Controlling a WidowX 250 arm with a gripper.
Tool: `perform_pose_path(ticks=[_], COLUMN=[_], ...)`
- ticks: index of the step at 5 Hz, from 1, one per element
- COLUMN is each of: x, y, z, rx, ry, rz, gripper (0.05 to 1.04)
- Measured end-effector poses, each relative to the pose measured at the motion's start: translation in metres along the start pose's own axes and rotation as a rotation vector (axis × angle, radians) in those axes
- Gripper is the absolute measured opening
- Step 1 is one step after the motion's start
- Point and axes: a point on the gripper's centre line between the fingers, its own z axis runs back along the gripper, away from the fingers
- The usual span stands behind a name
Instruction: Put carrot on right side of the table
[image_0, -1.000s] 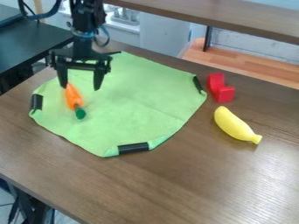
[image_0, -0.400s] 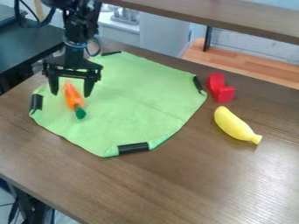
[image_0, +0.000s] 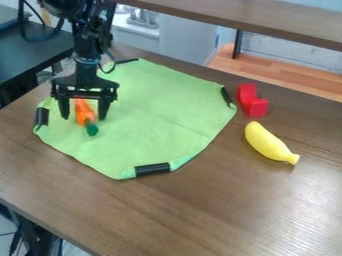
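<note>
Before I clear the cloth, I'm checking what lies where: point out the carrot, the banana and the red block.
Carrot (image_0: 84, 113): camera view, orange body.
Banana (image_0: 268, 143): camera view, middle.
Red block (image_0: 256, 107): camera view, lower part.

You have a green cloth (image_0: 157, 112) spread out, black strips (image_0: 152, 169) along its edge. Just beside its right corner you see a notched red block (image_0: 252, 104); near that, a yellow banana (image_0: 268, 142) lies slanted. A dark desk (image_0: 33, 47) stands upper left.

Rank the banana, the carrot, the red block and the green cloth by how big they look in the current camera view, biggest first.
1. Green cloth
2. Banana
Red block and carrot: too alike to rank, the carrot being partly hidden.
</note>
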Motion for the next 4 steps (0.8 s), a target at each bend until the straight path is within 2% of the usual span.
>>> perform_pose_path(ticks=[1,2,3,4], x=[-0.004,-0.007,-0.017,-0.037], y=[-0.003,-0.005,-0.008,-0.017], z=[-0.004,-0.005,-0.005,0.006], rx=[-0.02,-0.033,-0.032,-0.045], ry=[0.007,0.016,0.019,0.052], rz=[0.013,0.012,-0.015,-0.06], gripper=[0.672,0.567,0.566,0.567])
